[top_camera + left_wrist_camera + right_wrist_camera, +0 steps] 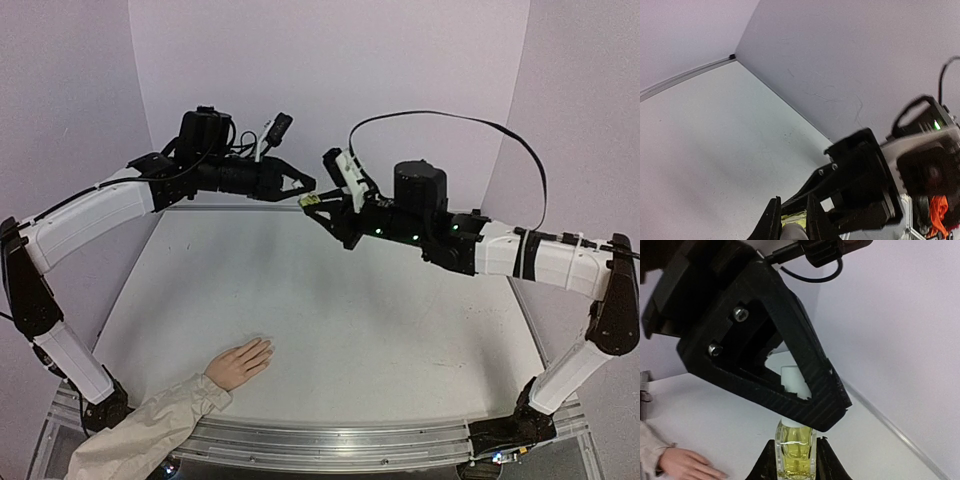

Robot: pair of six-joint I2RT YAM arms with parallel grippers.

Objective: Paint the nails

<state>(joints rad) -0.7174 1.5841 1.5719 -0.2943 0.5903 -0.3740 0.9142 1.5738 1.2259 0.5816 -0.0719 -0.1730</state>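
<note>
Two grippers are being held tip to tip in mid-air above the far part of the table (pixel 350 300). A yellow-green bottle (pixel 796 450) is being clamped at its base between the narrow-set fingers of the right gripper (pixel 796 462). Its white cap (pixel 794 381) is being pinched at the opposite end by the left gripper (pixel 308 190), whose fingers are closed against it. The nails (pixel 265 348) are being presented on the mannequin hand (pixel 240 362), lying palm down at the near left table edge, well apart from both grippers, with its beige sleeve (pixel 150 425) trailing off. Single nails cannot be distinguished.
</note>
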